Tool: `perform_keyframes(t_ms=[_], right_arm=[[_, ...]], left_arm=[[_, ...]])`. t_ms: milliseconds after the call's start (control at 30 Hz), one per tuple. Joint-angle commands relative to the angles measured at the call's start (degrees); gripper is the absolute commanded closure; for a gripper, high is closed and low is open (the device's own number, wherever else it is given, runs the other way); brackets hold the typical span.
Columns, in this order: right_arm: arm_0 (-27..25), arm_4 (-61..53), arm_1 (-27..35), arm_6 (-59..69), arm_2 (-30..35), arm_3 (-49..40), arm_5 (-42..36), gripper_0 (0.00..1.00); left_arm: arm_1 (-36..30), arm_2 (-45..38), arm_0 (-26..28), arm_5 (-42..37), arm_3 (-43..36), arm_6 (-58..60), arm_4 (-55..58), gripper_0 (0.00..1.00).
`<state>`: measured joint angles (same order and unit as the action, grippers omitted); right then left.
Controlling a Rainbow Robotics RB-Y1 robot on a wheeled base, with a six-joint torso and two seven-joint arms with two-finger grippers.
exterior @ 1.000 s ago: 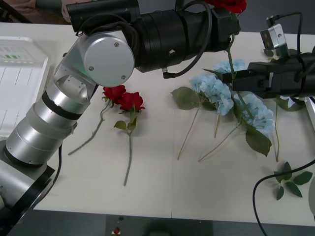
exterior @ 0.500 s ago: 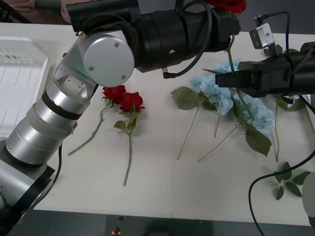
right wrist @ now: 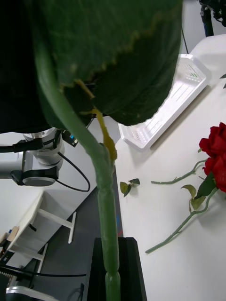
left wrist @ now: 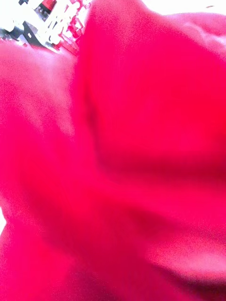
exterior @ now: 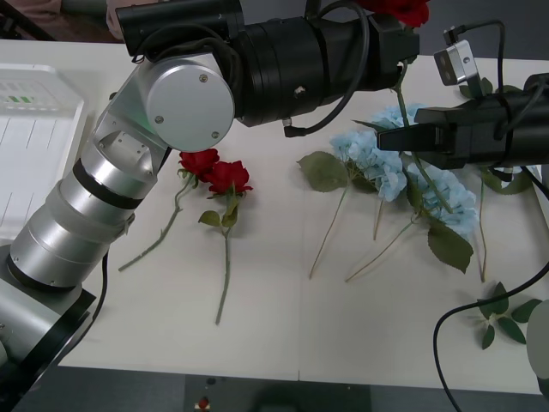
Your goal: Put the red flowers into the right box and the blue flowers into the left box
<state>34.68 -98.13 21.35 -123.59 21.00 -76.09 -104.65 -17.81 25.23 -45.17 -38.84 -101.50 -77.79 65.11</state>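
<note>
- Front view: the left arm reaches across the desk's far side, and the left gripper [exterior: 401,30] stands at a deep-red artificial rose [exterior: 401,9] raised at the far edge; its thin green stem [exterior: 403,99] hangs down past the right gripper [exterior: 388,139], which points in from the right edge. The right gripper's fingers are closed on the stem; I cannot tell from here whether the left gripper's are closed.
- Two more red roses [exterior: 214,174] lie at mid-desk, blooms touching. The pale sky-blue hydrangea heads [exterior: 395,167] lie toward the right, under the right gripper. The slotted white plastic basket [exterior: 34,129] sits at the left edge. A loose green leaf sprig [exterior: 504,314] lies near the right front corner.
- Right wrist view: the held rose's stem [right wrist: 104,188] and a large dark leaf [right wrist: 117,51] sit right against the camera; the lying roses [right wrist: 215,150] and basket [right wrist: 165,110] lie beyond.
- Left wrist view: blurred red petals [left wrist: 122,155] press against the lens; the fingers cannot be seen.
</note>
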Motion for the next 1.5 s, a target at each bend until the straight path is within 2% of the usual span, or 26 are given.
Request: perform_keyframes(t_ms=[33,67,433,733,833,967,1100,1233,1367,1500], right_arm=[[1.44,-0.83,0.19,1.69,0.89,-1.78,0.59,1.0],[1.44,-0.83,0.19,1.69,0.97,-1.87,0.59,1.0],[1.44,-0.83,1.15,1.86,0.97,-1.78,0.59,1.0],[1.09,4.0,10.56,3.89,1.59,-1.78,-0.9,1.0],[0.38,6.02,14.25,6.35,1.85,-1.78,-0.9,1.0],[-0.49,9.27,18.55,9.51,2.64,-1.78,-0.9,1.0],[-1.29,14.9,23.83,12.41,3.35,-1.78,-0.9,1.0],[-1.99,21.84,28.57,16.1,4.31,-1.78,-0.9,1.0],[-2.6,29.31,31.74,18.83,5.02,-1.78,-0.82,1.0],[-3.4,36.78,34.2,20.5,5.02,-1.78,-0.29,1.0]], left_arm=[[-0.03,-0.09,-1.68,0.61,-0.72,-0.43,-0.25,0.06],[-0.03,-0.09,-1.68,0.61,-0.72,-0.43,-0.25,0.0],[-0.03,-0.09,-1.68,0.61,-0.72,-0.43,-0.25,0.0],[-0.03,-0.09,-1.68,0.61,-0.72,-0.43,-0.25,0.0],[-0.73,-0.7,0.43,1.67,-0.28,-0.25,0.45,0.0],[-5.48,-0.7,1.31,1.23,-1.42,-0.78,5.73,0.0],[-12.69,-2.46,2.46,-5.1,-5.03,-1.13,11.44,0.0],[-19.02,-8.26,5.44,-15.3,-8.89,-1.31,16.45,0.0],[-23.41,-14.06,8.61,-24.0,-9.51,-2.01,21.37,0.0],[-27.1,-16.79,10.19,-31.64,-9.42,-3.06,20.32,0.0]])
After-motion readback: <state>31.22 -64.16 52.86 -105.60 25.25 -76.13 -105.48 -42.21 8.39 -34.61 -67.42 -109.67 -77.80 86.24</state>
